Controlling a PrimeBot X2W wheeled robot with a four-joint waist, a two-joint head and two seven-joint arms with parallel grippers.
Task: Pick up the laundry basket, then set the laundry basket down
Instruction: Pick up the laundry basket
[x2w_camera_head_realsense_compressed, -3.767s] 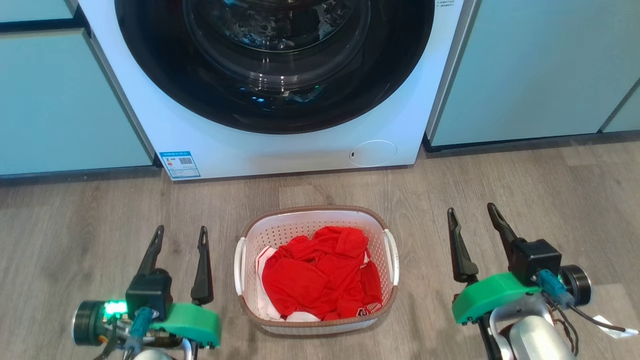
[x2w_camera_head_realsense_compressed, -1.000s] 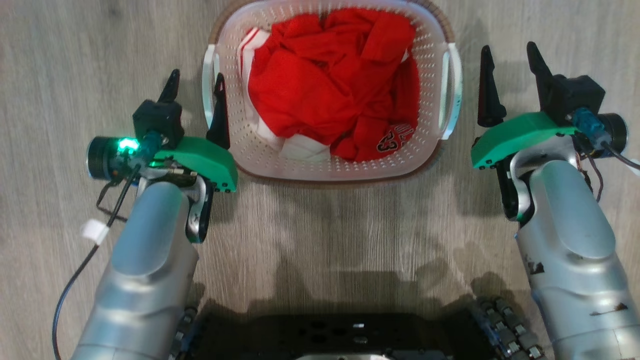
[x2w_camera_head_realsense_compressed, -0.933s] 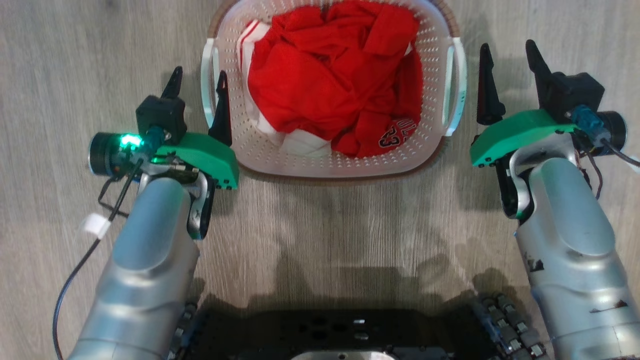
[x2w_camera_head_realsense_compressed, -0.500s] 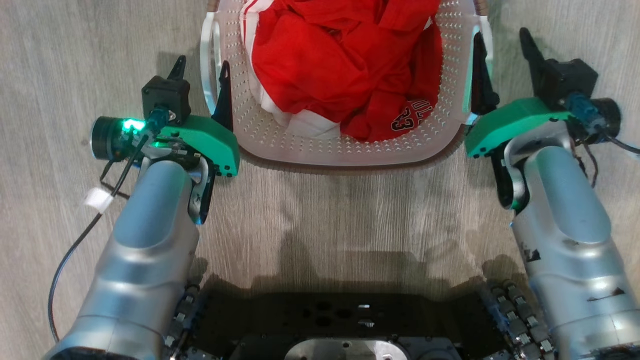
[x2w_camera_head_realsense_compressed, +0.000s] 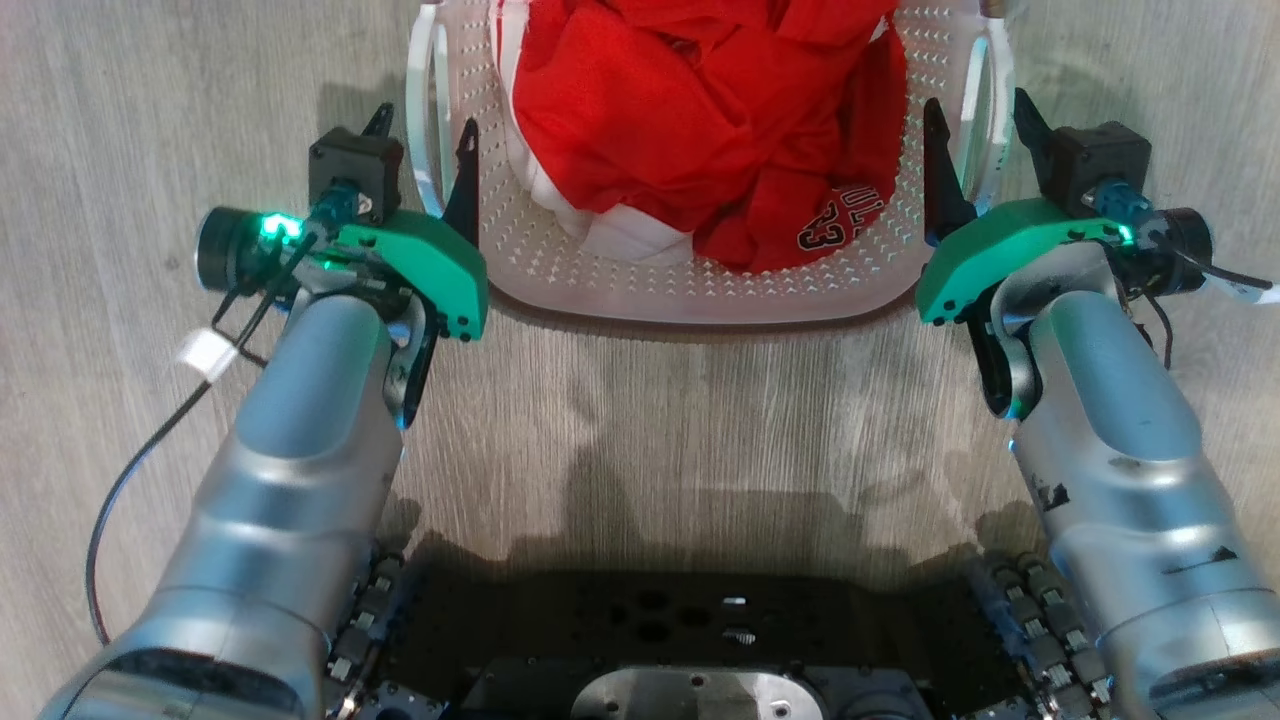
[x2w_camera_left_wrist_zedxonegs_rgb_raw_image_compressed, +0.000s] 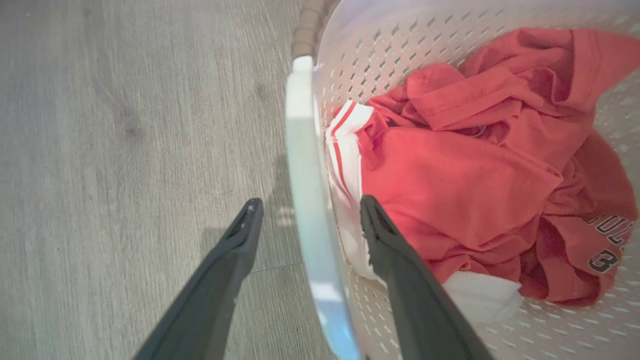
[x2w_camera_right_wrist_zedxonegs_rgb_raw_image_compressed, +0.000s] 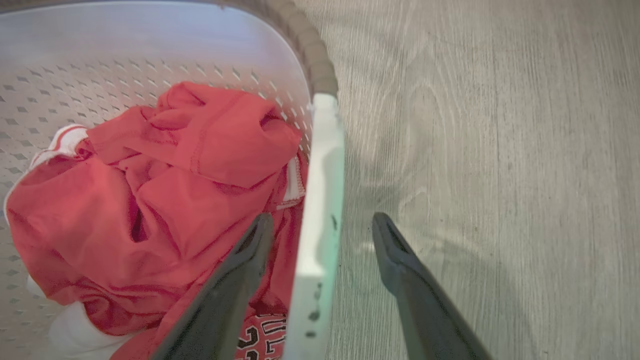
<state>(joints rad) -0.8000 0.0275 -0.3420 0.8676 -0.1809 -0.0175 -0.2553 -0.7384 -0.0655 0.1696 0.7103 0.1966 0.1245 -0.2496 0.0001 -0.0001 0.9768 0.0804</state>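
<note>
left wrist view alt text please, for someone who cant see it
The open left gripper straddles the white side handle of the laundry basket, one dark finger inside beside crumpled red clothes, the other outside over the grey wood floor.

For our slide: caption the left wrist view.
Open left jaws straddle the handle of the laundry basket; red clothes inside.

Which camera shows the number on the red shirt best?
The head view: both digits of the number on the red shirt show. In the left wrist view it sits near the edge, partly folded. In the right wrist view it peeks between a claw finger and the laundry basket's handle.
</note>
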